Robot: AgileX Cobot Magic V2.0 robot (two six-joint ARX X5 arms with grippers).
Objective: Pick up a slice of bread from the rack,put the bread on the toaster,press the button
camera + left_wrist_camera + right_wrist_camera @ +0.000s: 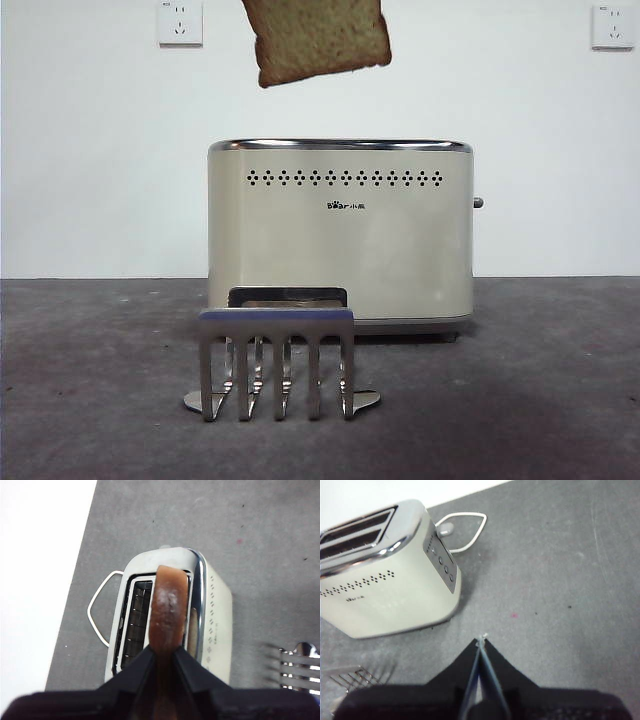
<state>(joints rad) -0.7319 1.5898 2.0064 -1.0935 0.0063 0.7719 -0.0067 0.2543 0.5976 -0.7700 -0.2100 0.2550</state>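
The slice of bread [320, 40] hangs in the air above the left half of the cream toaster [340, 240], tilted a little. In the left wrist view my left gripper [164, 657] is shut on the slice of bread [169, 605], whose brown crust edge points down over the toaster's [217, 620] slots, roughly above the slot nearer the holes. The grey rack [278, 360] stands empty in front of the toaster. The button [478, 202] sticks out of the toaster's right side wall. My right gripper [481, 652] is shut on nothing, hovering over bare table to the right of the toaster [385, 595].
A white power cable [470, 527] loops on the table behind the toaster's button [445, 529] side. Two white wall sockets [180, 22] sit high on the back wall. The rack's prongs [300, 665] show beside the toaster.
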